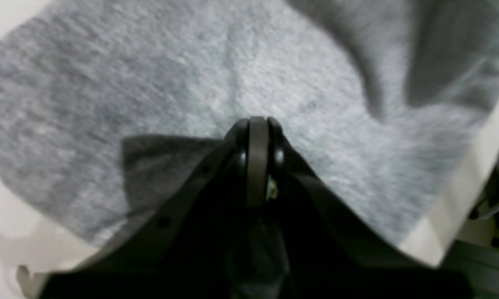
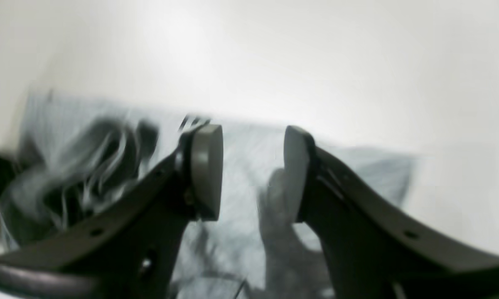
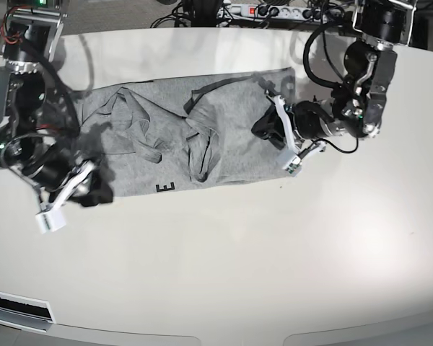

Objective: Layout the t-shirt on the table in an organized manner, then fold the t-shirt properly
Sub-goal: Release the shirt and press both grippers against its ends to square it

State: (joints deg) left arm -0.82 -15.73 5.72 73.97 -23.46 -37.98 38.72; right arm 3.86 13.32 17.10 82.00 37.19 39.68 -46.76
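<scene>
The t-shirt (image 3: pixel 195 144) lies spread across the far half of the tabletop (image 3: pixel 224 267), mostly plain grey side up, with wrinkled ridges near its middle and one black letter peeking at the near hem. The left tool (image 1: pixel 257 137) is pressed together and sits over the shirt's edge at the base view's right; whether cloth is caught between its pads cannot be told. Likely it anchors that side so the fabric can be drawn taut. The right tool (image 2: pixel 253 170) stands spread with nothing between its pads, hovering at the opposite edge, probably placed to take a fresh hold. The layout looks unfinished, since folds remain
</scene>
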